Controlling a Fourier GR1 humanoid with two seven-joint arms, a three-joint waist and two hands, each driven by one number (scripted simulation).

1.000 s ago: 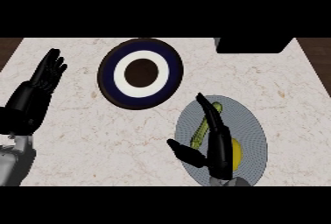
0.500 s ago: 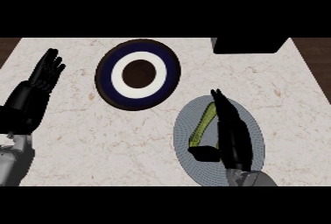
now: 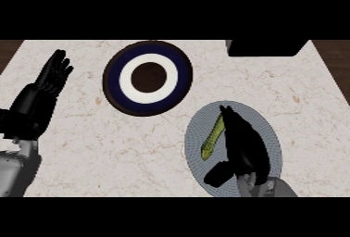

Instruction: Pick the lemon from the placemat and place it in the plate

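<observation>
On a pale marble counter [image 3: 103, 139], the robot's right hand [image 3: 242, 148] lies over a round grey placemat [image 3: 270, 134] at the near right, its black fingers [image 3: 229, 115] stretched straight toward the far side and its thumb [image 3: 220, 175] jutting out to the near left. A sliver of yellow-green, a long vegetable [image 3: 212, 139], shows along the left edge of that hand, resting on the placemat, and the lemon is hidden beneath the palm; the fingers lie flat over it and are not curled round it, and whether the palm actually touches the fruit cannot be told from the head view. The plate [image 3: 147, 77], dark blue at the rim with a white ring and a dark brown centre, sits farther back and to the left of the placemat, apart from it, with nothing on it. At the left edge, the robot's left hand [image 3: 41, 97] rests open with its fingers pointing up toward the far side, well apart from both plate and placemat. A black box [image 3: 266, 47] sits at the far right edge of the counter.
</observation>
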